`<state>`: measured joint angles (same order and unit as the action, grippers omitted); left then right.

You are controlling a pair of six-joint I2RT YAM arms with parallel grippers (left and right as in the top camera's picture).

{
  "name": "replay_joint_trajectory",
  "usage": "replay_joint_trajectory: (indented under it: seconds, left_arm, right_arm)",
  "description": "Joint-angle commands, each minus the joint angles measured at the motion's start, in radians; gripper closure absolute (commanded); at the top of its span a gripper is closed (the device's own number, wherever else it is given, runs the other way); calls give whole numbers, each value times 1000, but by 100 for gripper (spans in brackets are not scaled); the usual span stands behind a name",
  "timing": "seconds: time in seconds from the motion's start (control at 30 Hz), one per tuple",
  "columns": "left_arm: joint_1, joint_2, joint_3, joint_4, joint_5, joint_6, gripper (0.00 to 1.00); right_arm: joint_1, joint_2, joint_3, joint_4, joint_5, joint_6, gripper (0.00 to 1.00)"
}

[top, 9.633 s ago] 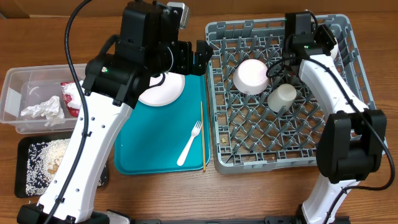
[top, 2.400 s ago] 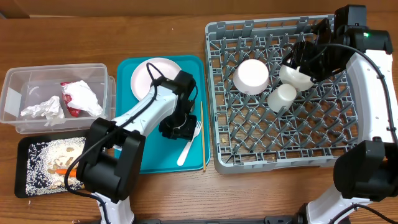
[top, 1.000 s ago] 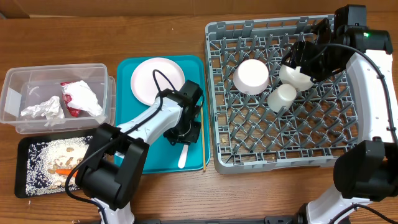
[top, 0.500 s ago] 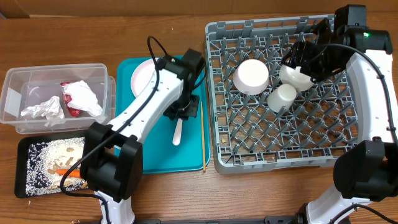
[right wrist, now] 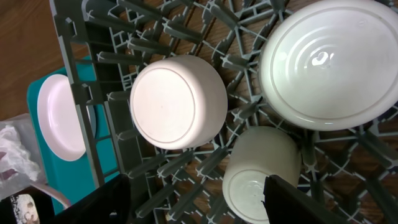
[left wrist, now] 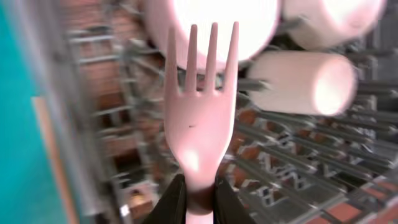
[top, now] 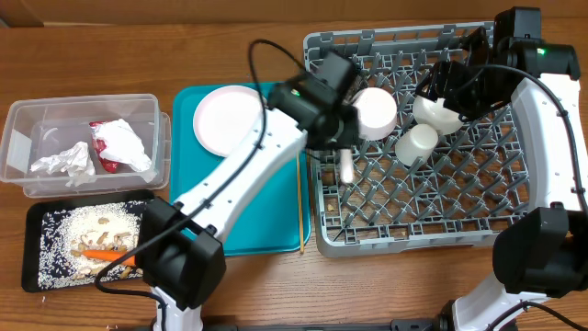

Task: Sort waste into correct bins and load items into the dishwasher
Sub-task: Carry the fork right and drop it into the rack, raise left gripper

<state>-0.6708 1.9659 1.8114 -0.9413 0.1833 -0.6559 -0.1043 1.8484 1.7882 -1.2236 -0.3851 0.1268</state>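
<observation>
Over the dish rack, in the overhead view, a white fork is held by the left gripper. Left wrist: fork handle is pinched between the jaws. Right wrist: right gripper is seen spread near a small cup.

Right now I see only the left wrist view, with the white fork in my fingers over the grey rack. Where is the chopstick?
Observer: The chopstick lies along the right edge of the teal tray, outside the rack.
Operator: What else is on that tray?
Observer: A pale plate, at its far end.
Operator: And the right gripper?
Observer: The right gripper is open, above the rack's far right part, over the cup and a white bowl.
</observation>
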Motion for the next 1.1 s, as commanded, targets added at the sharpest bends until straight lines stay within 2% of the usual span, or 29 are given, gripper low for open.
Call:
replay_joint_trajectory:
  seconds: [0.0, 0.17, 0.37, 0.53, 0.57, 0.63, 0.73, 0.83, 0.93, 1.07]
  left_arm:
    - [-42, -4, 18, 20, -8, -48, 96]
    - [-50, 23, 16, 37, 10, -85, 96]
    - [-50, 139, 16, 38, 186, -85, 96]
    - [-48, 166, 17, 31, 210, -85, 95]
    - [-48, 166, 17, 29, 214, -84, 90]
    - [-45, 166, 17, 21, 223, -80, 86]
    - [-36, 163, 18, 9, 237, -81, 89]
    - [-34, 162, 19, -5, 237, -82, 96]
    - [-34, 158, 19, -7, 235, -85, 96]
    - [-28, 158, 19, -10, 200, -85, 84]
  right_arm:
    - [-2, -19, 19, 2, 3, -3, 29]
    - [-2, -19, 19, 2, 3, -3, 29]
    - [-2, -19, 19, 2, 3, -3, 29]
    - [-2, -19, 19, -1, 4, -3, 29]
    - [-2, -19, 19, -1, 4, -3, 29]
    - [-2, -19, 19, -1, 4, -3, 28]
    - [-2, -19, 19, -2, 4, -3, 28]
    - [-2, -19, 19, -2, 4, -3, 28]
    - [-2, -19, 19, -2, 4, -3, 28]
    - [-2, -19, 19, -4, 4, -3, 28]
